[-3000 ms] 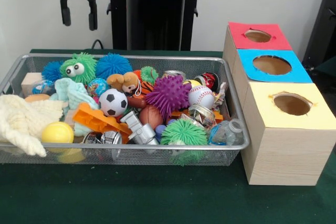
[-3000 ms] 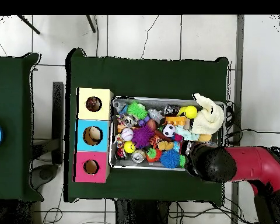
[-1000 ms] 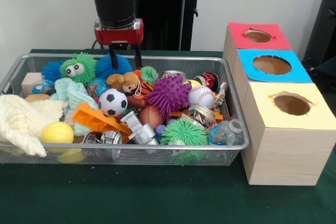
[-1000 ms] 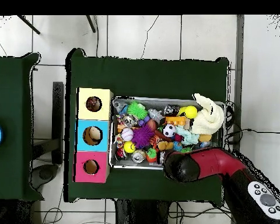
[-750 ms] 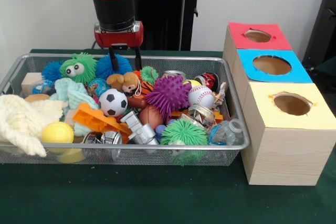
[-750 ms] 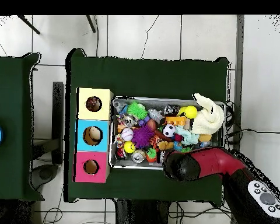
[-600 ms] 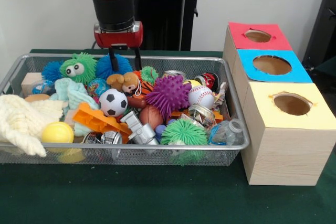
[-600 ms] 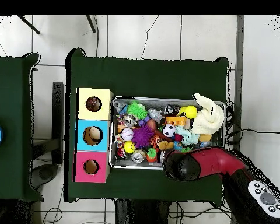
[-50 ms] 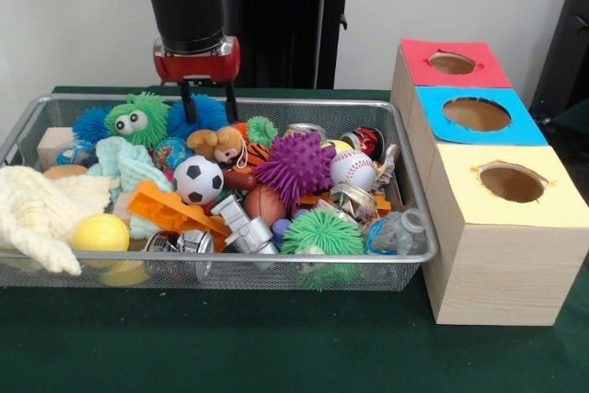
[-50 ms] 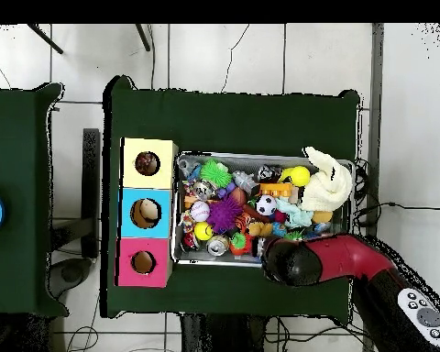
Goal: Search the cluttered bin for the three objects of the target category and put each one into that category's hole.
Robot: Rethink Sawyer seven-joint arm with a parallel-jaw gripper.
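Green cloth covers the table (image 9: 276, 356), with a plain pale wall behind and a tiled floor showing around it from above. On it sits a wire bin (image 9: 405, 192) stuffed with toys, and right beside that a wooden box (image 9: 497, 264) with three holes on top: red (image 9: 452, 63), blue (image 9: 477, 114) and yellow (image 9: 512, 182).

The end effector (image 9: 206, 98) hangs at the back edge of the bin, fingers pointing straight down and spread apart with nothing between them, so it's released and empty. The tips sit just in front of a blue spiky ball (image 9: 198, 113), with a small teddy bear (image 9: 217, 144) just below and slightly toward the camera. From above, the red arm (image 10: 329, 259) covers that corner of the bin, so you can't see the tips there at all.

Nobody says which category is the target, so I'm guessing here. If it's sports balls, the soccer ball (image 9: 199, 179) lies almost straight toward the camera from the end effector, lower down in the pile, the baseball (image 9: 352, 169) is further off toward the box side, and a brown football (image 9: 265, 202) is half buried between them. If it's the spiky stuff, the blue one is basically right under the fingers, the purple one (image 9: 294, 166) is off toward the box, and a green one (image 9: 322, 232) is at the front wall.

Either way it looks like the search is only starting. All three holes look empty from the front.
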